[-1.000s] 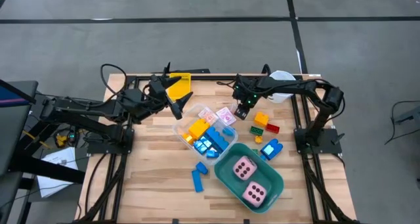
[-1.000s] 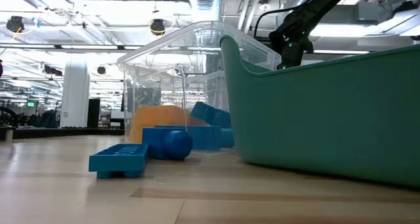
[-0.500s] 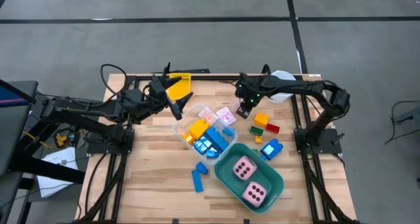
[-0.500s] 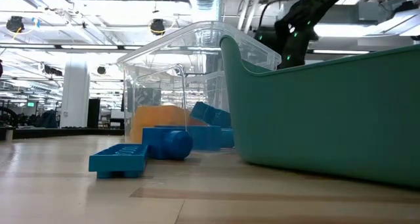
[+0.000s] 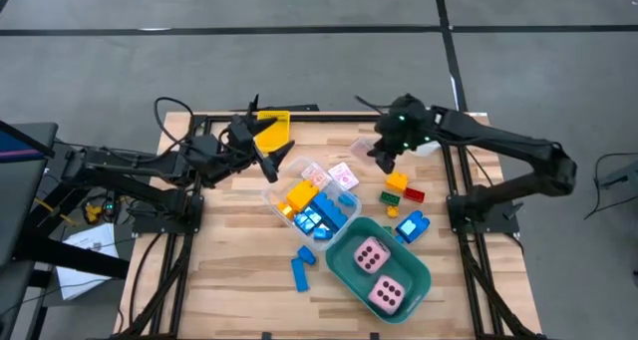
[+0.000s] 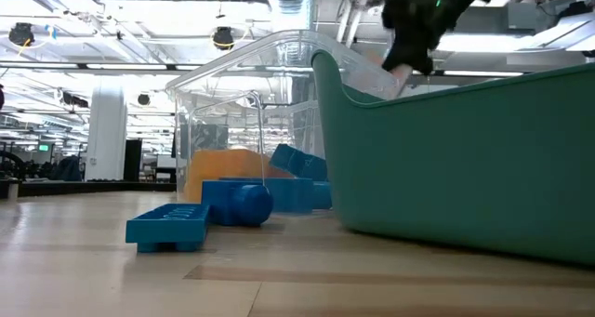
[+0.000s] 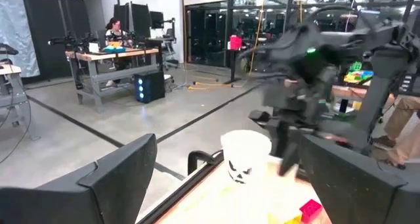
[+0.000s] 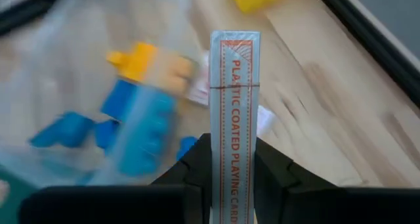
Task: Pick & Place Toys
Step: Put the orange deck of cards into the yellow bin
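Clamped in the right claw (image 8: 234,159), a card pack (image 8: 234,112) is seen edge-on, its face hidden; the left claw (image 5: 271,151) is held apart.

card pack (image 8: 234,125) — "PLASTIC COATED PLAYING CARDS"

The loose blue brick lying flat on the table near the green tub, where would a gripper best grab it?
Probably from straight above, fingers closing across the narrow sides of the long blue brick. It lies flat and alone on the table, beside the teal tub, so its long sides are free.
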